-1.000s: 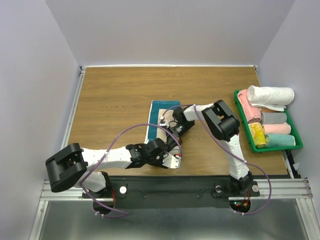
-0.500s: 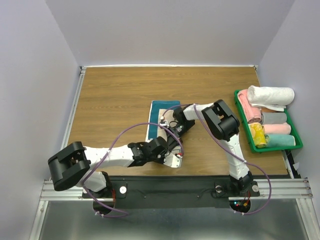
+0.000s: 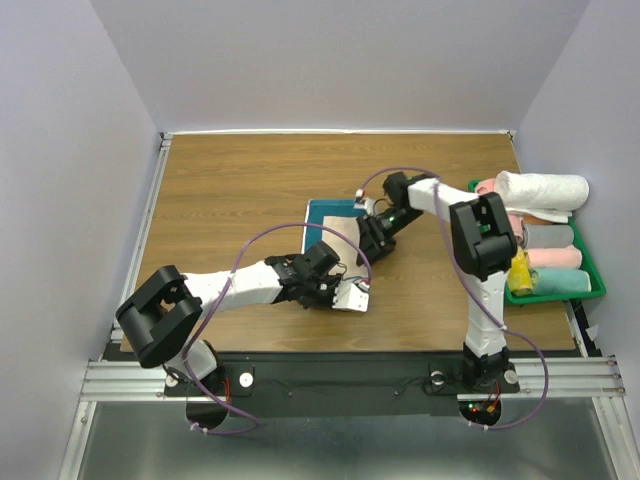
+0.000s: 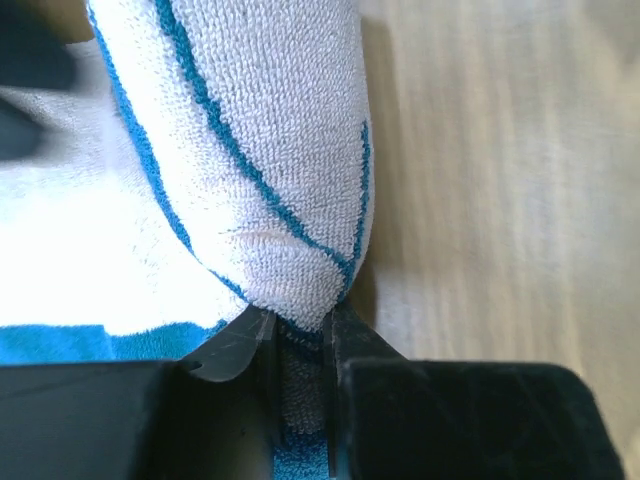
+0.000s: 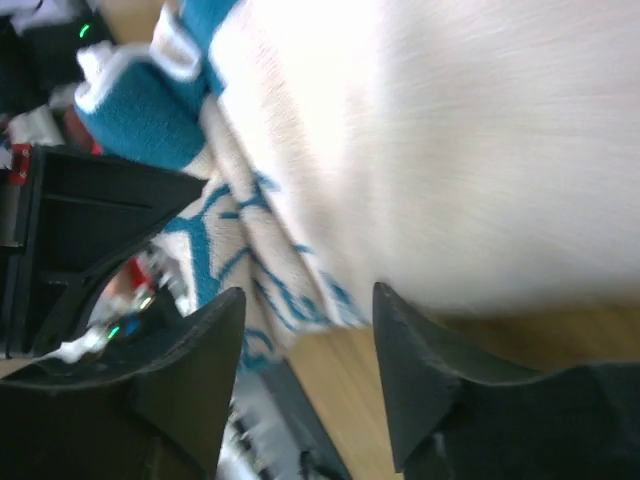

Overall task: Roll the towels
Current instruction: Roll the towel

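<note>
Towel [image 4: 270, 180] pinched in left jaws, teal lines on cream unreadable

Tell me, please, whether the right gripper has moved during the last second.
Yes. In the top view the right gripper has shifted to the right, closer to the green tray, and slightly up the picture.

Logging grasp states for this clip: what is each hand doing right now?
Left hand: closed, pinching a fold of the teal-and-cream towel.
Right hand: open, holding nothing.
</note>
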Motion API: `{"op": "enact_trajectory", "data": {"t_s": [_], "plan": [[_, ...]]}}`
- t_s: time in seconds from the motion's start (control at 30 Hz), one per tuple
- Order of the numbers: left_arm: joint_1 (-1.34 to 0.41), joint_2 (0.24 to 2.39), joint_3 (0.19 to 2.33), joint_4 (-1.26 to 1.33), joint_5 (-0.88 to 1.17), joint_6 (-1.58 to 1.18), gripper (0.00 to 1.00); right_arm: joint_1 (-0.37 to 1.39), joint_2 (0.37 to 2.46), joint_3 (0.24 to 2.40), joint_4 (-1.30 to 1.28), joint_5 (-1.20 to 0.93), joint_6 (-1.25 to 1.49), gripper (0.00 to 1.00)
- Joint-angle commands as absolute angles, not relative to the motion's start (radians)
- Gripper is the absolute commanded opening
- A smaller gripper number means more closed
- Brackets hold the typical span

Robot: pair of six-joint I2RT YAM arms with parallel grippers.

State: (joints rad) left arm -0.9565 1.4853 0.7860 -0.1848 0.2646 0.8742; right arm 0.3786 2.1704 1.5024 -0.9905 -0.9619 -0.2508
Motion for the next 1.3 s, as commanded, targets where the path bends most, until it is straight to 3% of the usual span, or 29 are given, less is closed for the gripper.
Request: {"op": "enact_trajectory", "data": {"t_s": [0.0,0.17,0.27,0.47,0.67,0.8,1.27], "plan": [[-0.954,1.546,0.791,-0.486,0.452,0.854,0.00,0.304,2.040,1.571,-0.951,-0.859,-0.285,0.61],[-0.907,1.633,0.868,-0.592,0.554,0.856,0.00,0.201,1.876,1.554,-0.945,-0.887,-0.317,0.64],[-0.891,1.722,0.926,-0.663,0.598,0.853,0.00,0.149,1.743,1.499,-0.939,-0.874,-0.356,0.78],[-0.816,1.880,1.079,-0.724,0.633,0.796,0.00,0.132,1.396,1.329,-0.891,-0.799,-0.448,0.81],[-0.726,2.067,1.238,-0.899,0.799,0.897,0.00,0.150,1.191,1.215,-0.954,-0.756,-0.551,0.85],[-0.704,2.146,1.284,-0.913,0.772,0.885,0.00,0.291,1.204,1.166,-0.928,-0.661,-0.539,0.84],[-0.641,2.273,1.370,-0.937,0.729,0.893,0.00,0.926,1.376,0.982,-0.450,-0.158,-0.522,0.79]]}}
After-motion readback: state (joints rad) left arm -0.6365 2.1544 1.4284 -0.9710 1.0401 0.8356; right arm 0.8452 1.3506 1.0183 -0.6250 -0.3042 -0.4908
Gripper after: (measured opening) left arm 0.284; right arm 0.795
